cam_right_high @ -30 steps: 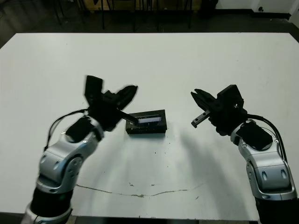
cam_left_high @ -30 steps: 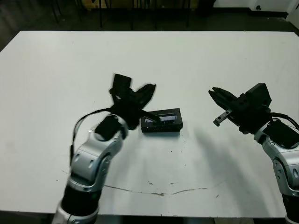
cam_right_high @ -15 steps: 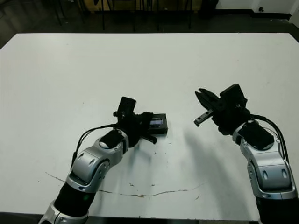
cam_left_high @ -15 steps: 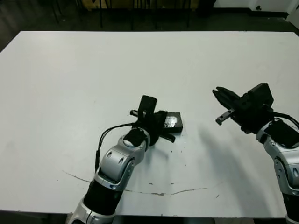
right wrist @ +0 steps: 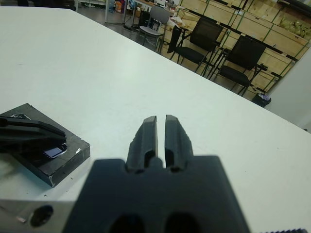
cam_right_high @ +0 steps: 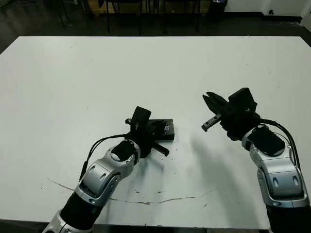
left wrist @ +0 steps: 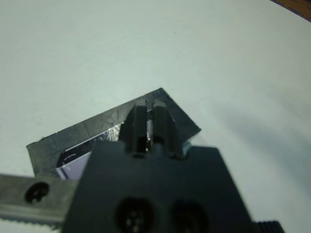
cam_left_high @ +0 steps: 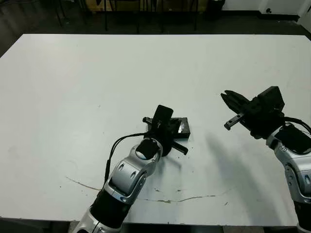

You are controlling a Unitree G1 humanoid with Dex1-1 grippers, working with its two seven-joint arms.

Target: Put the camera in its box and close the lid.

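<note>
A small black closed box lies at the table's middle; only the lid [cam_left_high: 183, 127] shows, with its silvery-lavender strip [left wrist: 80, 158]. The tray beneath and the camera are hidden. My left gripper [left wrist: 146, 104] is shut, and its fingertips rest on top of the lid. In the right wrist view its dark fingers [right wrist: 29, 130] lie across the lid [right wrist: 65, 154]. My right gripper [cam_left_high: 225, 96] hovers to the right of the box, well apart from it, shut with nothing held [right wrist: 161, 118].
The white table [cam_left_high: 73, 87] has a thin dark scratch line [cam_left_high: 184, 199] near its front edge. Black chairs [right wrist: 204, 36] and wooden crates stand beyond the far edge.
My left arm has swung right and down from beside the box onto its lid, and its gripper has gone from open to shut. The right arm has barely moved.
</note>
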